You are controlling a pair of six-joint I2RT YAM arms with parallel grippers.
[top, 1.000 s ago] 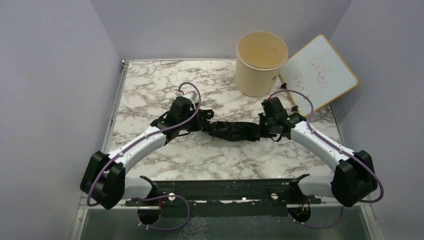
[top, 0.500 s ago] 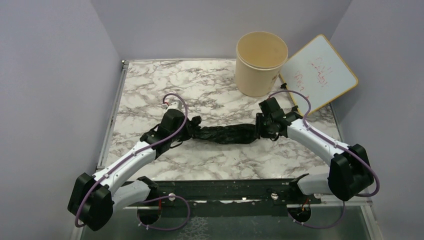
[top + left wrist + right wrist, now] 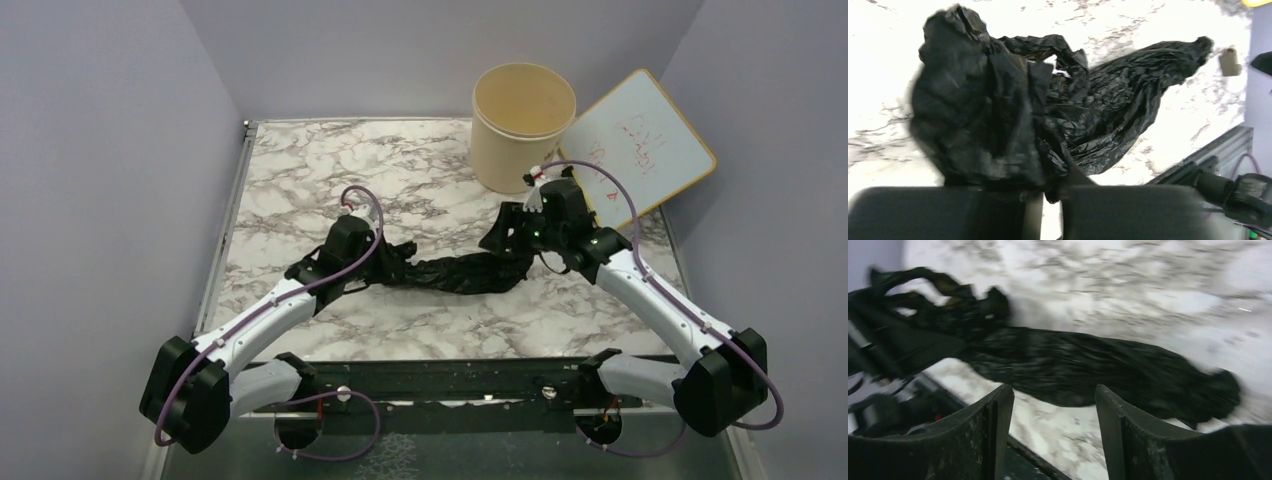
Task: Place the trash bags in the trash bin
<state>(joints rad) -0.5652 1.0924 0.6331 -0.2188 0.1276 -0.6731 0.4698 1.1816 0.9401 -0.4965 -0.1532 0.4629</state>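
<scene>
The black trash bag (image 3: 465, 272) lies stretched out and crinkled on the marble table, between my two grippers. Its left end is bunched over my left gripper (image 3: 385, 262). In the left wrist view the bag (image 3: 998, 100) lies beyond the fingertips. A fold of it sits in the narrow slit of the left gripper (image 3: 1052, 185). My right gripper (image 3: 503, 232) hovers just above the bag's right end. It stands open (image 3: 1053, 395) with only table between its fingers; the bag (image 3: 1088, 365) lies beyond them. The beige trash bin (image 3: 523, 130) stands upright at the back.
A white board with a yellow frame (image 3: 640, 145) leans at the back right, beside the bin. Grey walls close in the left, back and right sides. A black rail (image 3: 440, 380) runs along the near edge between the arm bases.
My right gripper has opened, let go of the bag's right end and lifted back toward the bin. The left arm drew the bag slightly toward the near edge; the bag now lies slack.
</scene>
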